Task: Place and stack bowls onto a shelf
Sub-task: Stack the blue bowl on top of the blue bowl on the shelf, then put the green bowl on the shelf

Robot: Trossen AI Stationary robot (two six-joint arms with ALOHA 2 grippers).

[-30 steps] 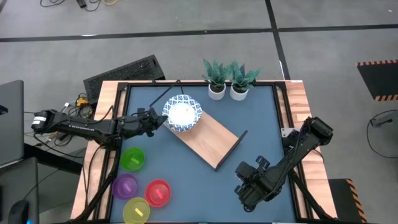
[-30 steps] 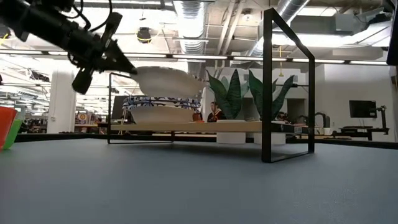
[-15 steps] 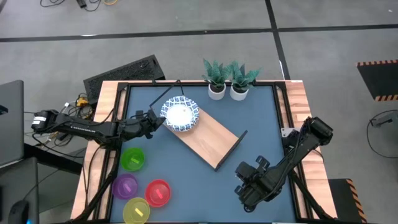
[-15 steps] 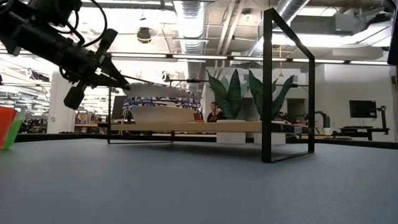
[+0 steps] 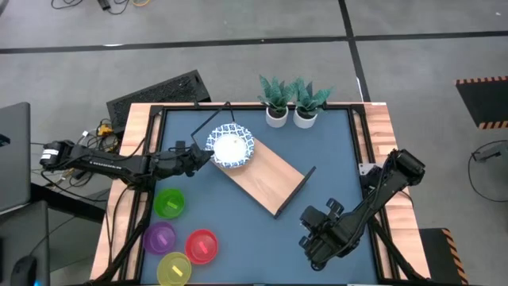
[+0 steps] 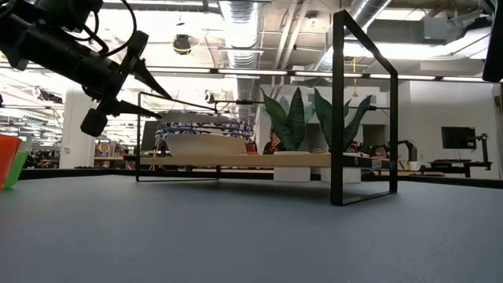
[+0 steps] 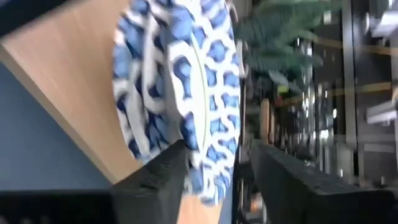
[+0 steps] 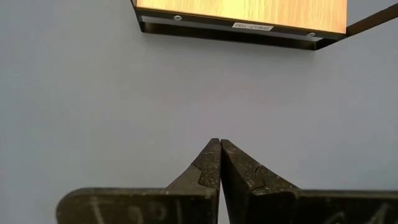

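From above, the long light-wood shelf board with thin black wire end frames (image 5: 262,175) lay diagonally on the dark blue table (image 5: 333,159), and a stack of wide white bowls with blue patterned rims (image 5: 231,148) sat on its end nearer the left arm. The left hand (image 5: 203,155) reached to the edge of that stack, its fingers spread apart on either side of the top rim. Four small plain plastic bowls sat well apart from the shelf near the table's left front corner: green (image 5: 169,203), purple (image 5: 159,237), red (image 5: 202,245) and yellow (image 5: 175,269). Two small white pots with green plants (image 5: 291,102) stood at the far edge. The right hand (image 5: 316,246) waited over the table's right front area. At table height, the stacked patterned bowls (image 6: 206,135) rested on the wooden board (image 6: 267,160), the left hand (image 6: 149,90) just beside them with one finger above the rim and one below, apart and not pressing it. From the left wrist, the blue-and-white rims (image 7: 186,93) filled the picture, lying between the two dark fingers (image 7: 155,186). From the right wrist, the right hand's fingers (image 8: 211,165) were pressed together, empty, over bare table, with the shelf's end (image 8: 239,15) beyond.
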